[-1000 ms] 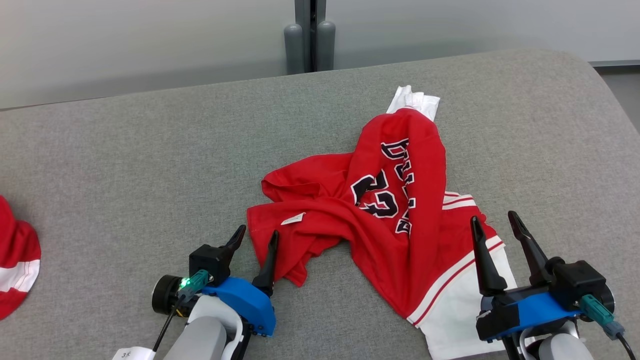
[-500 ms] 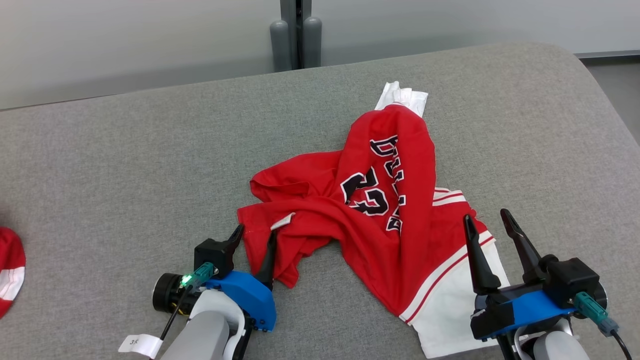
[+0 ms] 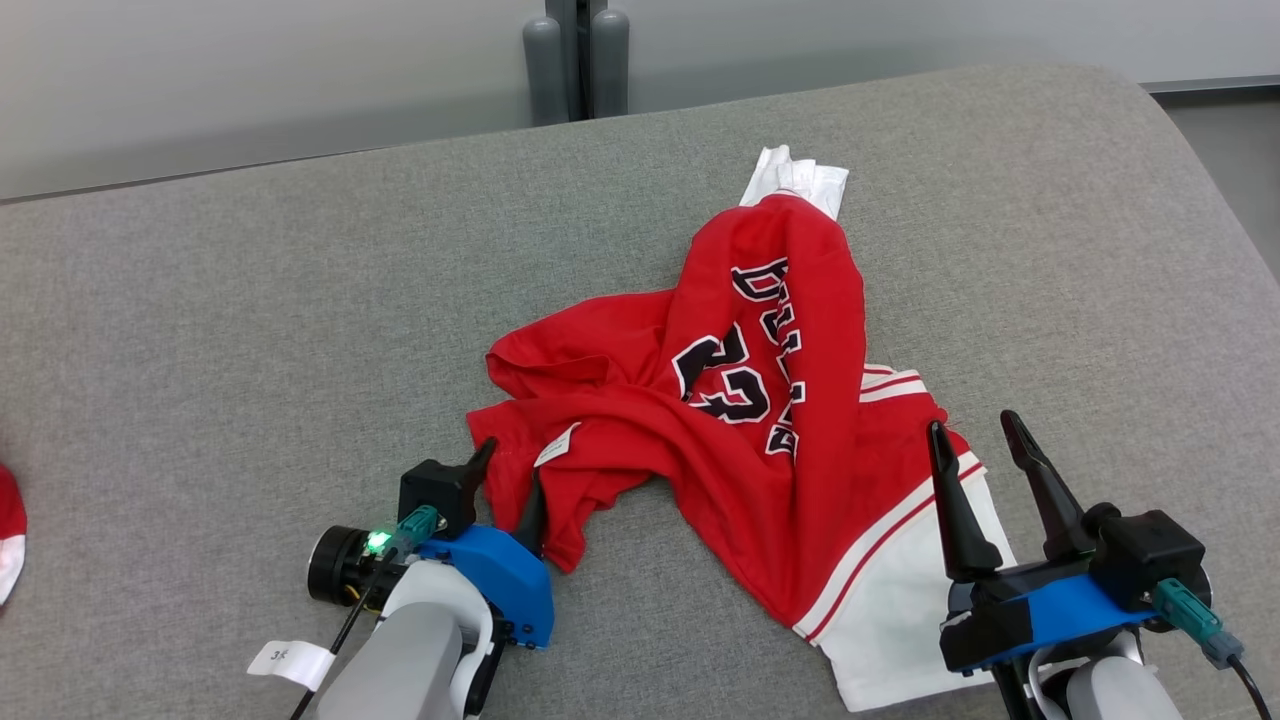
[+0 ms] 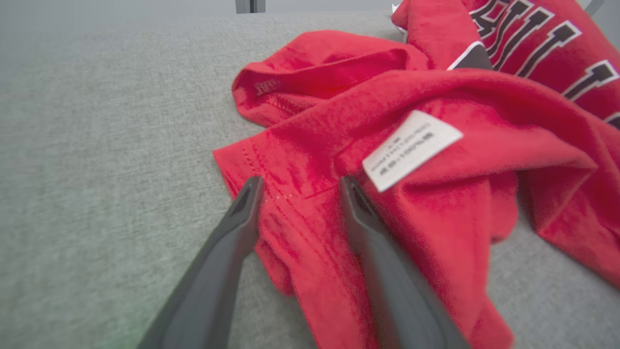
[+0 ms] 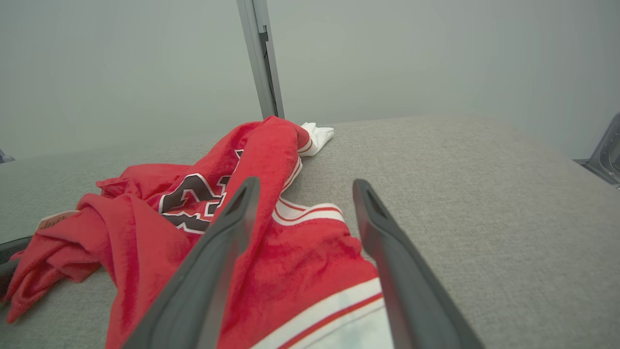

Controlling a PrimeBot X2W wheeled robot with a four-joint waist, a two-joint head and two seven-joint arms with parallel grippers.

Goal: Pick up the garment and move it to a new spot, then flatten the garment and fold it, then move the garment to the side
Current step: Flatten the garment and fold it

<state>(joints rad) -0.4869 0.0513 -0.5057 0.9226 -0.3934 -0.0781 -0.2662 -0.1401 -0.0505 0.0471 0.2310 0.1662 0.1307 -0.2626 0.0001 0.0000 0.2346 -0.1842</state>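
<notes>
A crumpled red garment (image 3: 640, 420) with white trim and black lettering lies mid-table on the grey padded surface (image 3: 250, 330). My left gripper (image 3: 512, 468) is at its near left corner. In the left wrist view that gripper (image 4: 300, 184) stands open, its two fingers straddling the red hem (image 4: 290, 213) just left of a white care label (image 4: 411, 148). My right gripper (image 3: 972, 428) hovers open over the garment's near right part, above the red and white striped panel (image 5: 310, 252). Nothing sits between the right fingers (image 5: 227, 228).
A scrap of another red and white cloth (image 3: 6, 545) shows at the far left edge. Two grey posts (image 3: 575, 60) stand behind the table against a pale wall. The table rounds off at the right, with floor (image 3: 1230, 140) beyond.
The camera has shifted, sliding the scene left and up. My left gripper has pushed forward onto the garment's hem corner and its fingers have drawn slightly closer. The right gripper stays open.
</notes>
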